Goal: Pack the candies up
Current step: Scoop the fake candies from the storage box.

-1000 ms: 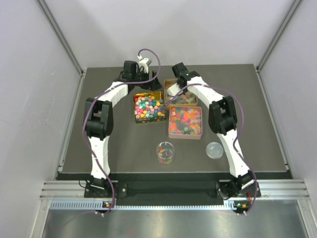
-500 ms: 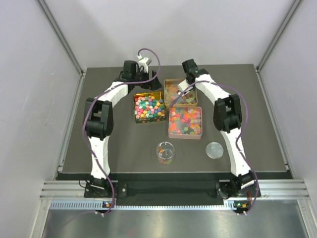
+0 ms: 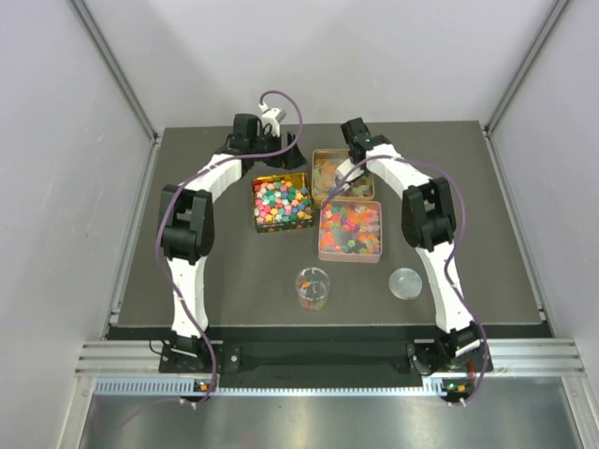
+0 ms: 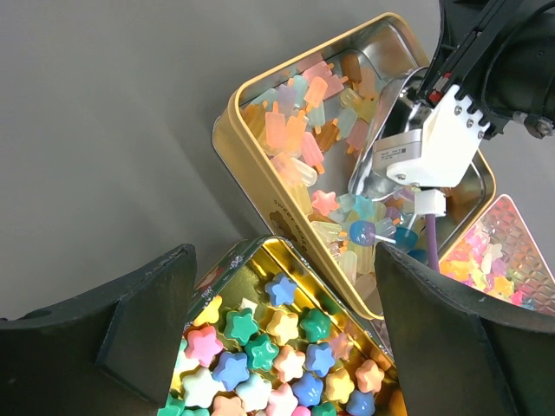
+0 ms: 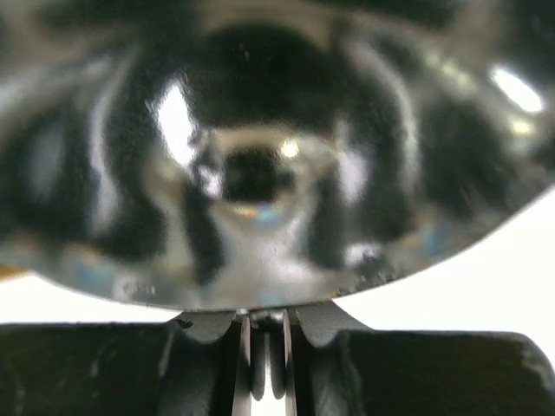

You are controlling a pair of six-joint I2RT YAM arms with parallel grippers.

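**Scoop low, lift level**

The right gripper (image 5: 264, 334) is clamped tight on the handle of a metal scoop (image 4: 379, 173). The scoop's bowl sits inside the gold tin (image 4: 264, 191) at the back of the bench (image 3: 234, 271), among the lolly-shaped candies (image 4: 295, 130).

The left gripper (image 4: 286, 260) stands wide and holds nothing. It hovers where that tin meets the tin of star candies (image 4: 269, 355). A 3rd tin of gummies (image 3: 350, 229) lies just in front of the gold one. A clear cup (image 3: 313, 288) with a few pieces in it stands nearer the arms, well apart from the tins, with a round lid (image 3: 404, 282) off to its right.

The step in hand looks like loading the scoop.

- **Loading:** The bowl's edge should slide along the tin floor and under the heap, not skim the top.
- **Lifting:** Tip it back to level before it rises, because these small slick pieces will likely roll off a tilted rim.
- **Carrying:** A modest load probably travels better.
- **Pouring:** The cup's mouth looks narrow, so the pour should be slow and centred.
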